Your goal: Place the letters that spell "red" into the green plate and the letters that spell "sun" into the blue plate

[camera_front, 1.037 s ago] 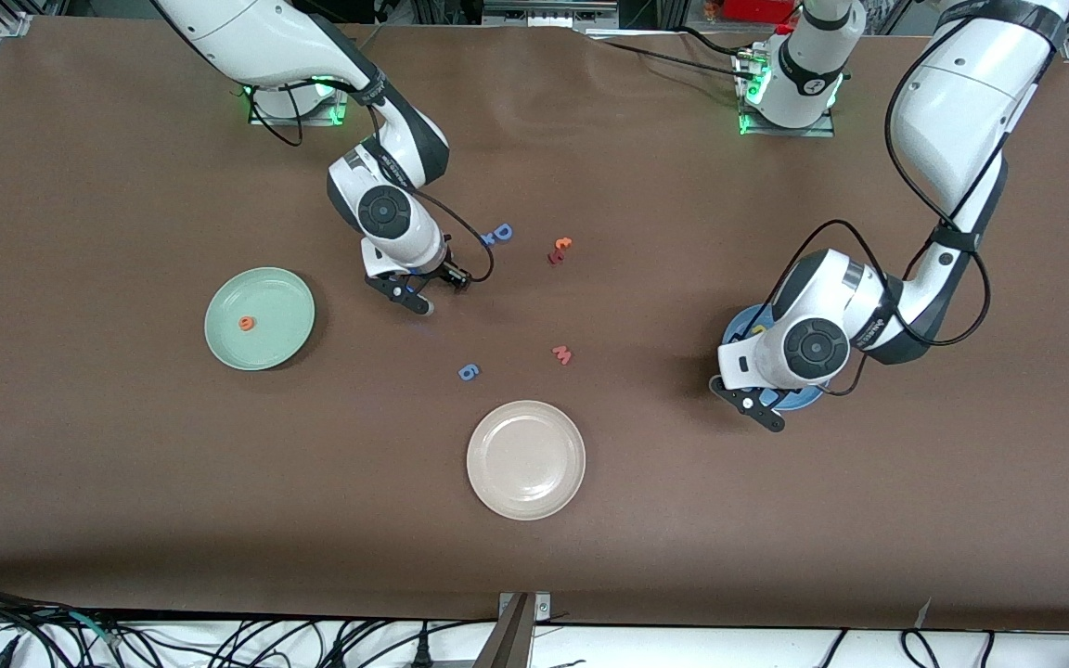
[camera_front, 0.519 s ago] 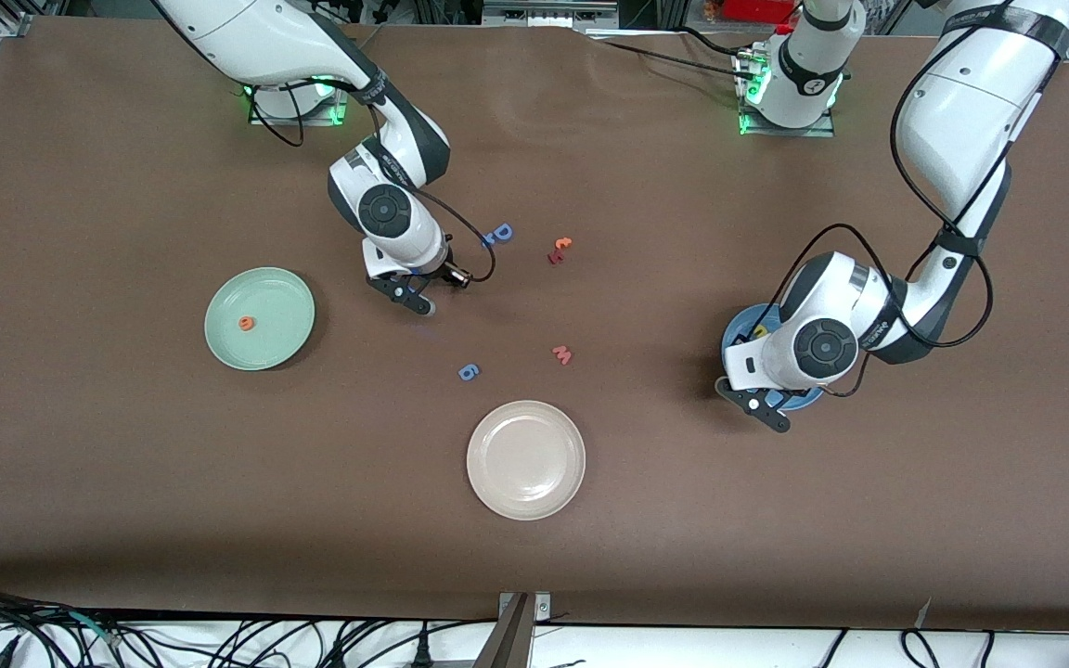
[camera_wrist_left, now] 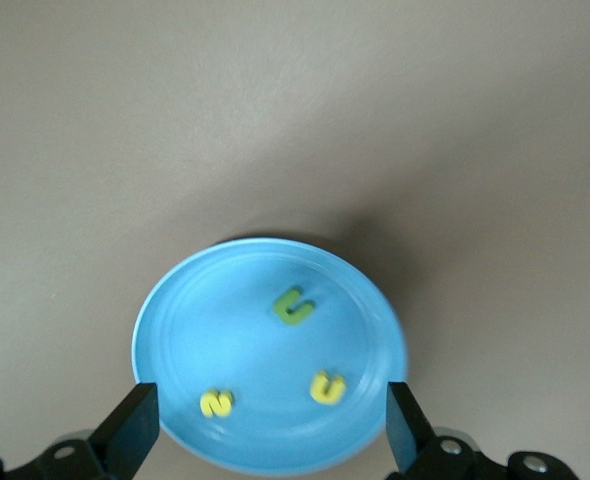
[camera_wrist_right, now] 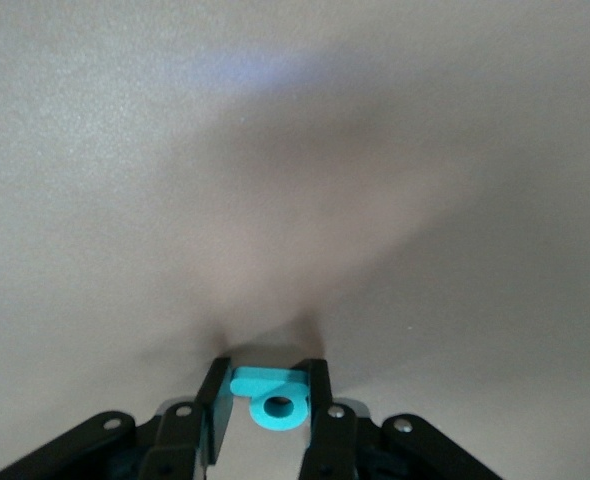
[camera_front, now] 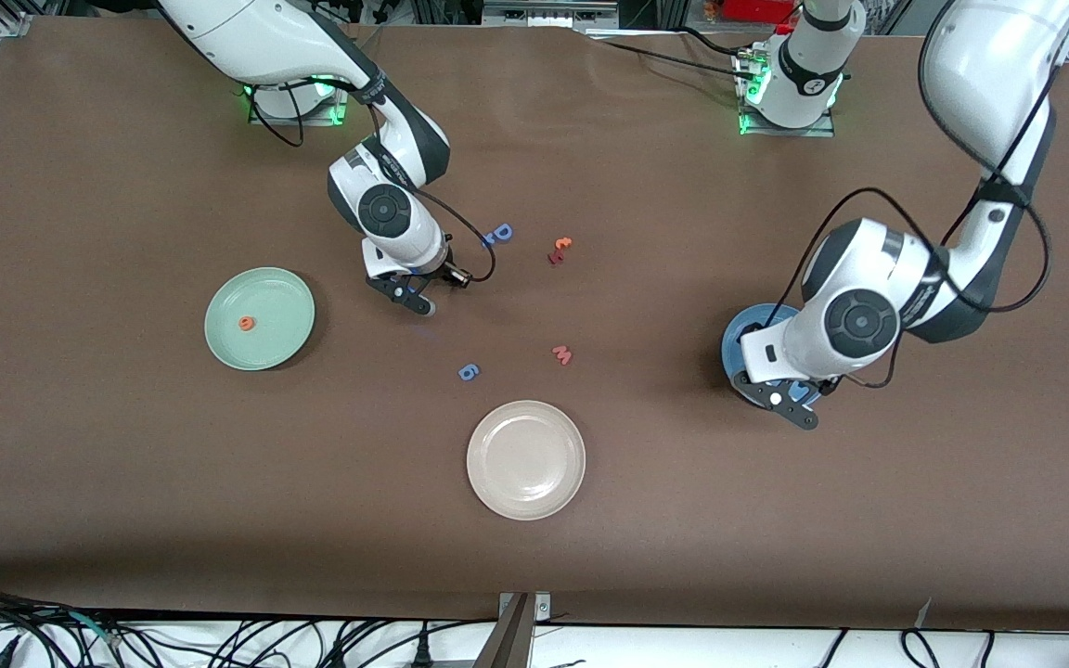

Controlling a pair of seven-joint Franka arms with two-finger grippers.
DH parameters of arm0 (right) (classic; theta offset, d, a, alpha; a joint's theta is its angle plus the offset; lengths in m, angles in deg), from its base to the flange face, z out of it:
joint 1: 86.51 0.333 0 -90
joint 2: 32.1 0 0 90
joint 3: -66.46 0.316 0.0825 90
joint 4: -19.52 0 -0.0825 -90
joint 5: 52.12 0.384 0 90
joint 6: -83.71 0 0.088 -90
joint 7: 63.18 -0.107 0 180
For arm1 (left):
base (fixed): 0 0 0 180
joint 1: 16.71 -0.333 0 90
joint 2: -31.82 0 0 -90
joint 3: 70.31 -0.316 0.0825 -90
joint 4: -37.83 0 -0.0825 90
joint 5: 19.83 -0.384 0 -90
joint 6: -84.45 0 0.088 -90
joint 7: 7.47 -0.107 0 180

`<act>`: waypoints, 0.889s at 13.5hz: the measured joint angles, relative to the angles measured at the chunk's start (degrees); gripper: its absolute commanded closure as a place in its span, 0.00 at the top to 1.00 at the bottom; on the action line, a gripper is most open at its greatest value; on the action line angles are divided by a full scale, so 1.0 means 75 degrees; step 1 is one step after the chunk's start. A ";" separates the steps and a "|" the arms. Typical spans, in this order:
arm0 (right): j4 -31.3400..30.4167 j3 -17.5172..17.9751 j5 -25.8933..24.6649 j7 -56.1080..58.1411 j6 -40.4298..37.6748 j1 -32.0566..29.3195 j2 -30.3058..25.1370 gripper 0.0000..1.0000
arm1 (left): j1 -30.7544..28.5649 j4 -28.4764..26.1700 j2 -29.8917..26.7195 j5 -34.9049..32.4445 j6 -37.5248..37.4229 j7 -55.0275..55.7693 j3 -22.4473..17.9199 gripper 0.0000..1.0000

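Note:
The blue plate (camera_wrist_left: 237, 318) holds a yellow "N" (camera_wrist_left: 216, 403), a yellow "u" (camera_wrist_left: 327, 387) and an olive "n" (camera_wrist_left: 294, 306). My left gripper (camera_wrist_left: 270, 425) hangs open above that plate (camera_front: 735, 339), with nothing between its fingers. The green plate (camera_front: 279, 301) lies toward the right arm's end and holds the orange "e" (camera_front: 245, 323). Beside it, low over the table, my right gripper (camera_front: 416, 297) is shut on the teal "d" (camera_wrist_right: 272, 397). A small blue piece (camera_front: 488, 239) touches the blue "D"; I cannot read its shape.
The blue capital "D" (camera_front: 502, 232) and a red-orange letter pair (camera_front: 560, 250) lie mid-table. Nearer the front camera are a blue "6" (camera_front: 468, 372), a pink "w" (camera_front: 562, 354) and a cream-white plate (camera_front: 525, 459).
My left gripper has opened and lifted away over the blue plate, shifting toward the left arm's end. My right gripper has closed on the teal "d".

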 measured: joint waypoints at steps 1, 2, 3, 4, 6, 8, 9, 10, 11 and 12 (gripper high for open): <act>0.0274 -0.0029 -0.0004 0.0102 -0.0636 -0.0039 -0.0075 0.30 | 0.0001 0.0148 -0.0222 0.0225 -0.0332 0.0000 0.0008 1.00; 0.0656 -0.0051 -0.0004 0.0272 -0.1440 -0.0120 -0.0179 0.30 | 0.0001 0.0361 -0.0394 0.0331 -0.0711 0.0000 0.0012 1.00; 0.1069 -0.0087 -0.0005 0.0490 -0.2237 -0.0240 -0.0309 0.30 | 0.0001 0.0604 -0.0532 0.0362 -0.1080 0.0000 0.0021 1.00; 0.1419 -0.0172 -0.0008 0.0828 -0.2885 -0.0385 -0.0443 0.30 | 0.0003 0.0851 -0.0672 0.0366 -0.1375 0.0000 0.0031 1.00; 0.1787 -0.0625 -0.0016 0.1987 -0.3732 -0.0660 -0.0723 0.30 | 0.0004 0.1319 -0.0981 0.0589 -0.1982 0.0000 0.0045 1.00; 0.1820 -0.1560 -0.0022 0.3671 -0.3990 -0.0760 -0.0888 0.30 | 0.0004 0.1882 -0.1251 0.0970 -0.2733 0.0000 0.0042 1.00; 0.1814 -0.2066 -0.0022 0.4531 -0.3990 -0.0801 -0.0885 0.31 | 0.0031 0.2155 -0.1363 0.1023 -0.2950 0.0000 0.0018 1.00; 0.1796 -0.2495 -0.0021 0.5273 -0.3940 -0.0849 -0.0839 0.31 | 0.0107 0.2337 -0.1501 0.1065 -0.3061 0.0000 -0.0106 1.00; 0.1769 -0.2783 -0.0021 0.5840 -0.3835 -0.0905 -0.0755 0.31 | 0.0258 0.2415 -0.1675 0.1195 -0.3093 0.0000 -0.0407 1.00; 0.1713 -0.2949 -0.0021 0.6190 -0.3724 -0.0945 -0.0652 0.31 | 0.0524 0.2428 -0.1867 0.1368 -0.3109 -0.0001 -0.0888 1.00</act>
